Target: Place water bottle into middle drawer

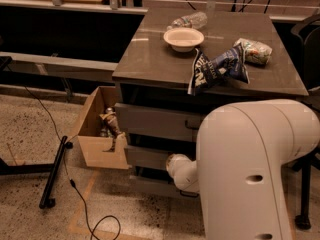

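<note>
Presently: drawer stage in hand, bottle not yet fetched

1. Bottle (pixel 189 21). Lies on its side at the far edge of the counter (pixel 150 66), just behind the bowl (pixel 183 38). Whether the two touch cannot be told. Nothing of the robot is near it.

2. Middle drawer (pixel 146 157). Second grey front, under the top drawer (pixel 152 124), with a dark gap between them. Whether it stands pulled out at all cannot be told. Its handle is hidden by the arm.

3. End effector (pixel 175 165). Low, at the tip of the arm (pixel 250 169), close against the right part of the middle drawer front and well apart from the bottle. It is shut; whether it has hold of the handle cannot be told. It does not have the bottle.

4. Also present. Chip bag (pixel 217 69) at the counter's near edge, between the arm and the bowl. Open cardboard box (pixel 97 139) on the floor, just left of the drawers.

5. Step in hand, by judgement. Pushing the middle drawer in, since its front has moved back and the end effector is at the drawer front.

6. Next move, by judgement. It calls for pushing the drawer further in, if it does stand out, then opening the end effector. After that comes a rise to counter height and a reach past the chip bag and bowl without knocking either.
</note>
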Motion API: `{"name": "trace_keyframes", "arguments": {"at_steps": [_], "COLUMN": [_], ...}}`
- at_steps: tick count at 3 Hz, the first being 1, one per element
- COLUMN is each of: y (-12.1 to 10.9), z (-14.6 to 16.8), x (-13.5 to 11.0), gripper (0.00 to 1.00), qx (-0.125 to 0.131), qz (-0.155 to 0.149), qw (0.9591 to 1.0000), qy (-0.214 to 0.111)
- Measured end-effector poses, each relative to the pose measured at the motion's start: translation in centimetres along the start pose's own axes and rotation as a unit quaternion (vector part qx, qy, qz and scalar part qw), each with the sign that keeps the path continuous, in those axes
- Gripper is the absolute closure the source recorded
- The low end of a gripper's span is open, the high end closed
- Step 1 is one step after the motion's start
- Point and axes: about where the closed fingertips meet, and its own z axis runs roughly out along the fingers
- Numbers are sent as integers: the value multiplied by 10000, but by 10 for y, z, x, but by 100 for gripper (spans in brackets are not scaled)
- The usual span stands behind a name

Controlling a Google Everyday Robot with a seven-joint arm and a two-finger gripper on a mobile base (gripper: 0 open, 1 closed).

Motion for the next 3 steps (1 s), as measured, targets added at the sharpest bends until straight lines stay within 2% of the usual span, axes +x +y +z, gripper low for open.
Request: {"name": "trace_keyframes", "arguments": {"at_steps": [2,3], "y": [-13,-10], "z": [10,2], "x": [4,6], "gripper": [100,100], "qx": [82,-20], "qz": [-152,-106], "qw": [9998,9999], "qy": [64,-44]}}
